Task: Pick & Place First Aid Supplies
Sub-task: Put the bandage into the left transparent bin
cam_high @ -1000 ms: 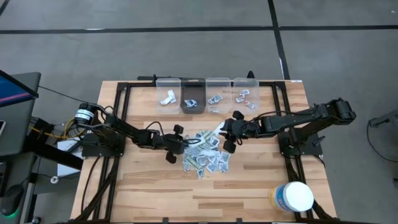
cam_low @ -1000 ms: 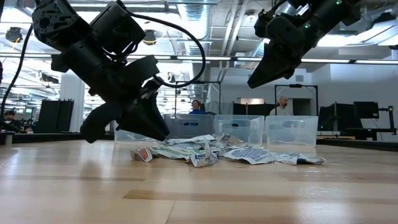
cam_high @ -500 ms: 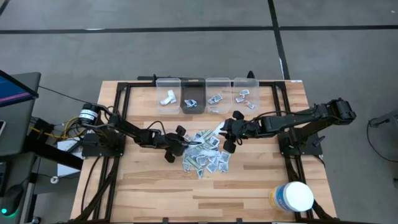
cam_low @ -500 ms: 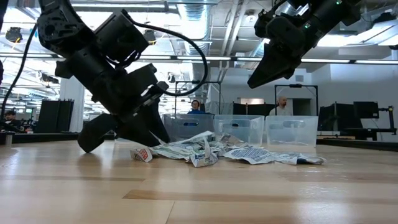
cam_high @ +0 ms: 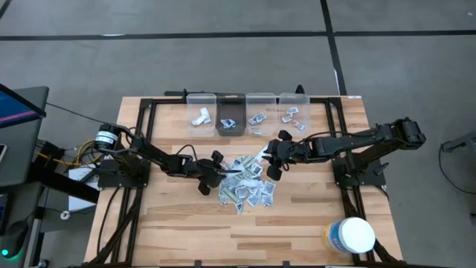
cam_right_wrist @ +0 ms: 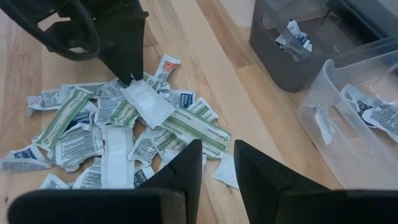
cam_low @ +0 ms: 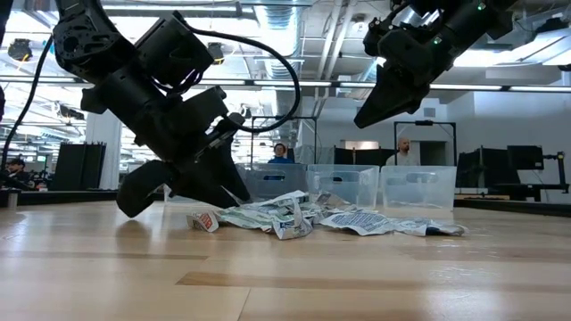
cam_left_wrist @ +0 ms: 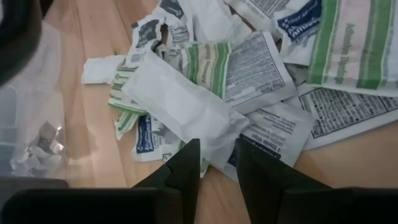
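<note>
Left wrist view shows the left hand (cam_left_wrist: 214,163) low at the edge of the heap of first aid supplies (cam_high: 245,182) in the middle of the table (cam_high: 297,223), fingers narrowly parted around the tip of a plain white packet (cam_left_wrist: 186,109); likely the picking step; next, close and lift it toward the bins (cam_high: 245,112); the right hand (cam_high: 275,160) hovers just beside the heap, narrowly parted, empty.
</note>
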